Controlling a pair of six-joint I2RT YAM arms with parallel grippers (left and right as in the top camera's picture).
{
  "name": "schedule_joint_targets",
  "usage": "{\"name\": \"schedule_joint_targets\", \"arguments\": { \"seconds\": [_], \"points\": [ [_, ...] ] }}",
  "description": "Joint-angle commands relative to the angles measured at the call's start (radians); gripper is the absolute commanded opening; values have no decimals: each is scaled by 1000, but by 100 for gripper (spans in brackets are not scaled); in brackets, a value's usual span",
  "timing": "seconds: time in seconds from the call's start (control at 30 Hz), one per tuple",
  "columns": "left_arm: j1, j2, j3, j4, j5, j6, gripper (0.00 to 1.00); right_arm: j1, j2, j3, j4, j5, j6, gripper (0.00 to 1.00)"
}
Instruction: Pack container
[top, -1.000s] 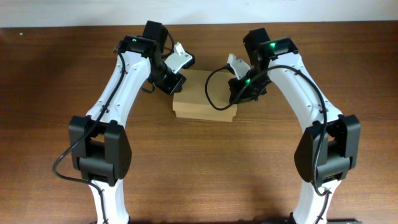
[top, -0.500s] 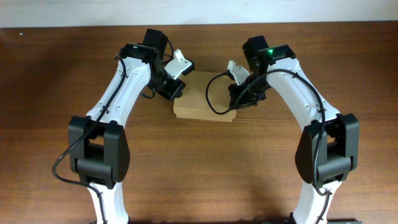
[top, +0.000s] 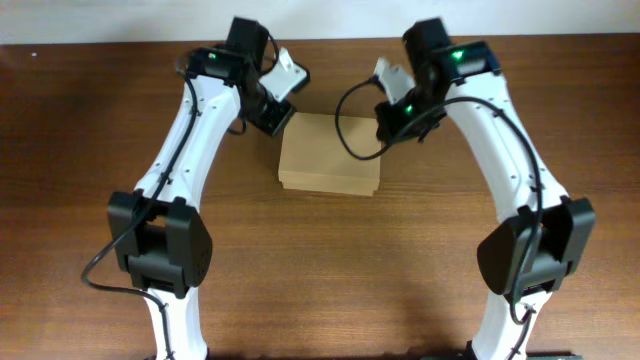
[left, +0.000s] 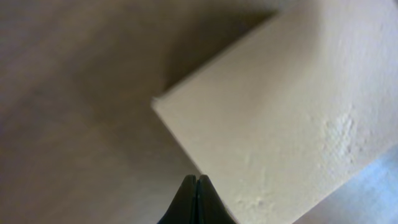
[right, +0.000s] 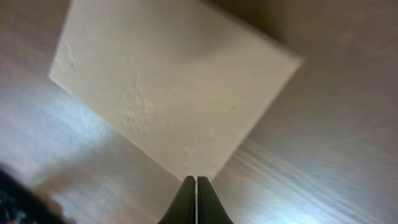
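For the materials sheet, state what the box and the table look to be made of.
Box: plain tan cardboard, matte, with a faintly pebbled face in the wrist views. Table: brown wood or wood-look laminate, I cannot tell which; long grain streaks and a soft sheen in the right wrist view.

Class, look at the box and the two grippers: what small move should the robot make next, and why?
Probably draw both arms back and clear of the container. Its lid lies flat and closed, and the left gripper and right gripper are shut on nothing near its far corners, so the packing looks done.
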Motion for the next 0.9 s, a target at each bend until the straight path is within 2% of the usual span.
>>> {"name": "schedule_joint_targets", "arguments": {
  "seconds": [0.0,0.1,0.2,0.5,0.67,0.87],
  "points": [
    [3,3,90,-26,-101,-13,2,-24,-34,85,-18,70,6,4],
    [12,3,146,-51,-198,-20,4,-56,-34,137,-35,133,7,4],
    [50,-4,186,-61,-232,-36,5,-98,-34,167,-58,219,18,4],
    [270,-69,160,-110,-187,-54,5,-273,-53,173,-103,178,34,4],
    [357,-174,8,-51,-158,-45,7,-369,-144,71,-83,121,33,4],
    [406,-327,-238,35,-175,-42,9,-435,-305,-155,-34,105,24,4]
  ]
}}
